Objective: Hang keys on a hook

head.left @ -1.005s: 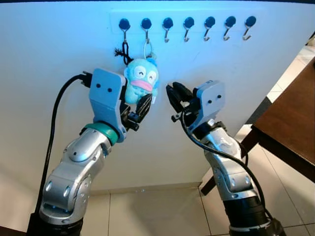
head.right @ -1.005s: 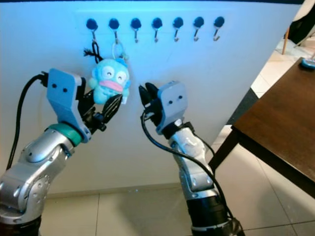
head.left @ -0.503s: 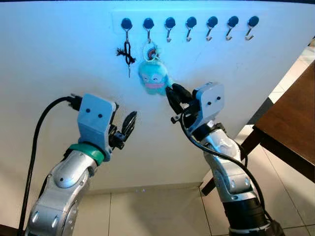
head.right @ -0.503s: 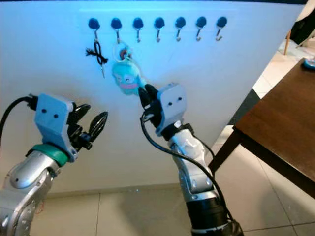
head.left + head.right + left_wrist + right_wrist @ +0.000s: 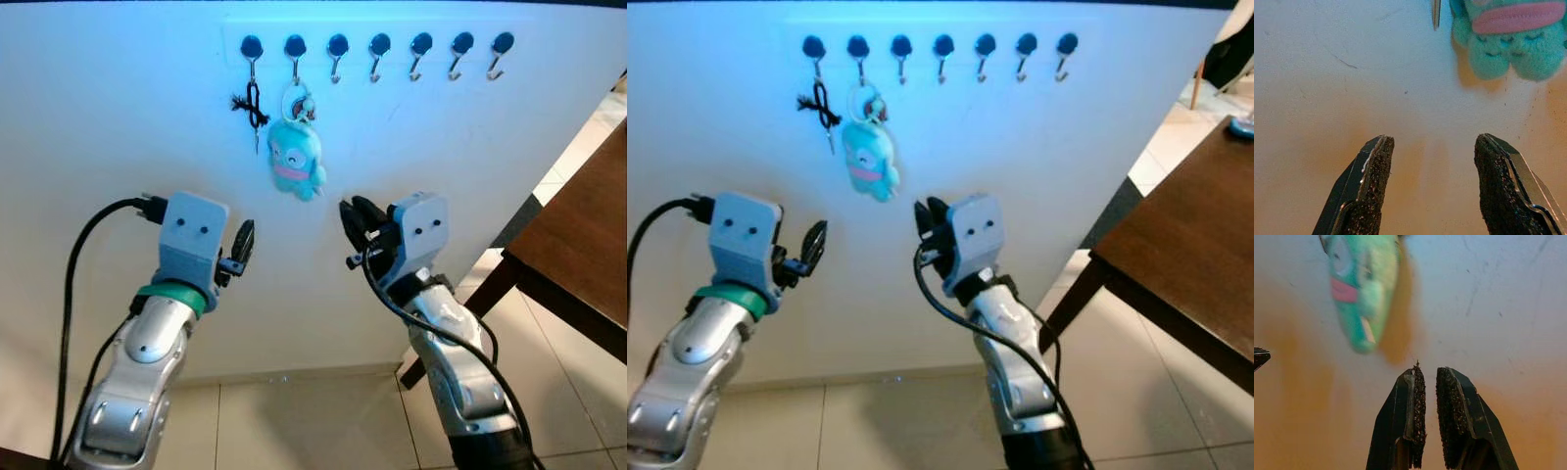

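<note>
A teal plush keychain (image 5: 297, 159) hangs by its ring (image 5: 297, 101) from the second hook (image 5: 295, 46) in a row of several hooks on the white wall. On the first hook hangs a black cord with a small key (image 5: 253, 103). My left gripper (image 5: 243, 240) is open below and left of the plush, holding nothing; the left wrist view shows the plush (image 5: 1508, 36) beyond its spread fingertips (image 5: 1376, 152). My right gripper (image 5: 355, 217) is shut and empty, below and right of the plush (image 5: 1364, 293).
A dark brown table (image 5: 588, 245) stands at the right, close to my right arm. Beige tiled floor (image 5: 323, 421) lies below the wall. A black cable (image 5: 73, 294) loops off my left arm. The other hooks (image 5: 421, 47) are bare.
The left gripper, which held the plush a second ago, has let go and dropped away. The plush has swung back from the right. The right gripper has come down off it.
</note>
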